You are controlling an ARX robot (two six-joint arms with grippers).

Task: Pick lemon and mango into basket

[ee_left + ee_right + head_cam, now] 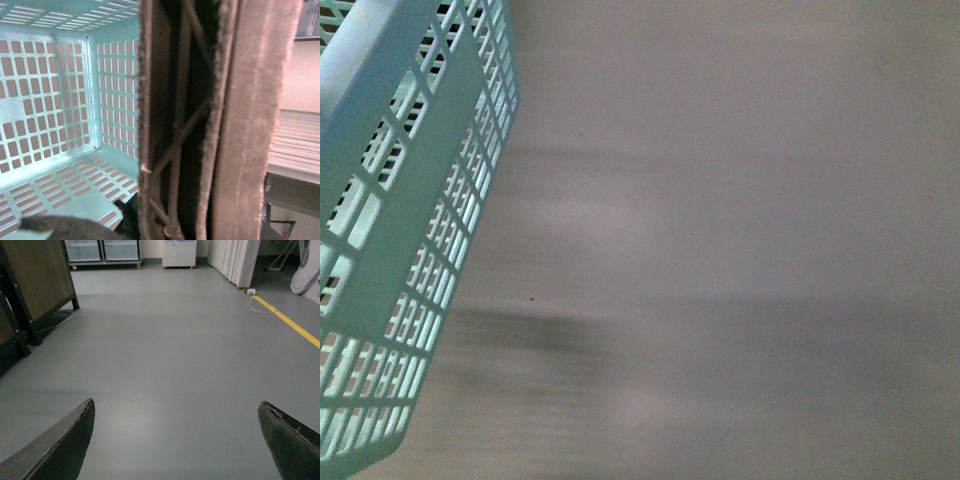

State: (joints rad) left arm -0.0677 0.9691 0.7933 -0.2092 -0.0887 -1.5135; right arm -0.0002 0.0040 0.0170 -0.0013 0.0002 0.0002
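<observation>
One basket close before left jaws, state unclear; right jaws wide over floor.

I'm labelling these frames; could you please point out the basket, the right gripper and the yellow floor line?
basket (415, 200), front view, on its side wall's plain band.
right gripper (176, 405), right wrist view, midway between its open fingertips.
yellow floor line (295, 326), right wrist view, on the stripe.

The basket lies far left, with the surface spreading to its right.
</observation>
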